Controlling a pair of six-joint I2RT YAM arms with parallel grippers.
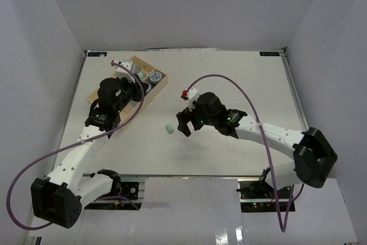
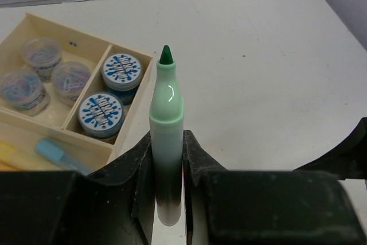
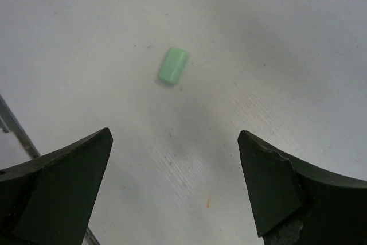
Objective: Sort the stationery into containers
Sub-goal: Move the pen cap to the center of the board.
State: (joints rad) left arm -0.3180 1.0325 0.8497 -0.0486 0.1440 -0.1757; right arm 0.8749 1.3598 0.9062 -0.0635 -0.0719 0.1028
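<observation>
Top view: the left jaws hang at the pale-wood tray (image 1: 157, 87) on the desk's (image 1: 241, 84) far left. A green cap (image 1: 170, 127) lies just left of the right jaws.

Left wrist: the left jaws are clenched on an uncapped green marker (image 2: 166, 124), beside the tray compartment holding two round tubs with patterned lids (image 2: 121, 70).

Right wrist: the right jaws are spread wide and grasp nothing, with the cap lying apart ahead of them.
</observation>
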